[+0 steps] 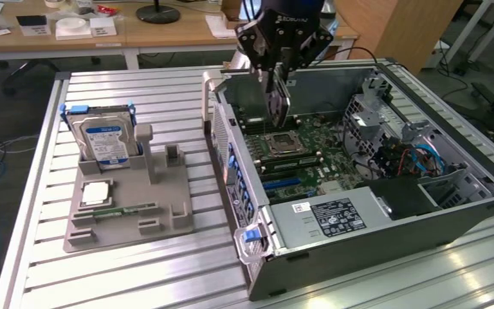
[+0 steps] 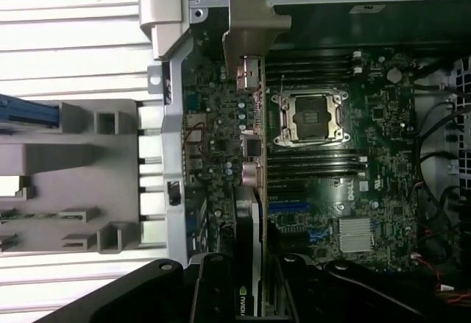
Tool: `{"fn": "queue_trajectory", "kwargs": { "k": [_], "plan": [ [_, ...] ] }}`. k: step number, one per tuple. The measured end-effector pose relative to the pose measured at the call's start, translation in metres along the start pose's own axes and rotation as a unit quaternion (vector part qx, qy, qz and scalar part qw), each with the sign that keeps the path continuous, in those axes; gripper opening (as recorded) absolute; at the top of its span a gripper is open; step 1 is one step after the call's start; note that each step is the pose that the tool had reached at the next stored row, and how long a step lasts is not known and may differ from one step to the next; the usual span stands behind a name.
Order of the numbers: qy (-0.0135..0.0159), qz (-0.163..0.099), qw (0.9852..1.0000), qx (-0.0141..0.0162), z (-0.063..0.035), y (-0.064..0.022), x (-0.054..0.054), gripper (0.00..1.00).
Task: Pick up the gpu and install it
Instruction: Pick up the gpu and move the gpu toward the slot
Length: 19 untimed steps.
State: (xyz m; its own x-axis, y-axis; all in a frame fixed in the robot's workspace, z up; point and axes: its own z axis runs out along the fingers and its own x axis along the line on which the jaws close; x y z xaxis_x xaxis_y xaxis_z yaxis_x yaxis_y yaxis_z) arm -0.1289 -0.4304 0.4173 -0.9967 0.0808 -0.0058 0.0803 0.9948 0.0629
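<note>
Ribbed metal tabletop (image 1: 144, 270) is seen beneath an open computer case (image 1: 453, 212), with wooden desks behind. Over the motherboard (image 1: 316, 151) the gripper (image 1: 277, 80) is poised, its fingers clenched on the gpu (image 1: 279, 106), which is held upright on edge just beside the CPU socket (image 1: 282, 141). Its lower edge meets no slot; it is raised well above the motherboard. A hard drive (image 1: 105, 141) is stood in a grey holder (image 1: 170, 219) beside the case.
</note>
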Motion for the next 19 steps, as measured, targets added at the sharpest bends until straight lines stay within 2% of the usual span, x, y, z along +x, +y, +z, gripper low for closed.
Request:
{"fn": "queue_trajectory", "kwargs": {
  "k": [10, 19],
  "plan": [
    [0.0003, 0.000, 1.0000, 0.0000, 0.0003, 0.0026, -0.032, 0.27],
    [0.0004, 0.000, 1.0000, 0.0001, 0.0006, 0.0044, -0.054, 0.27]
  ]
}}
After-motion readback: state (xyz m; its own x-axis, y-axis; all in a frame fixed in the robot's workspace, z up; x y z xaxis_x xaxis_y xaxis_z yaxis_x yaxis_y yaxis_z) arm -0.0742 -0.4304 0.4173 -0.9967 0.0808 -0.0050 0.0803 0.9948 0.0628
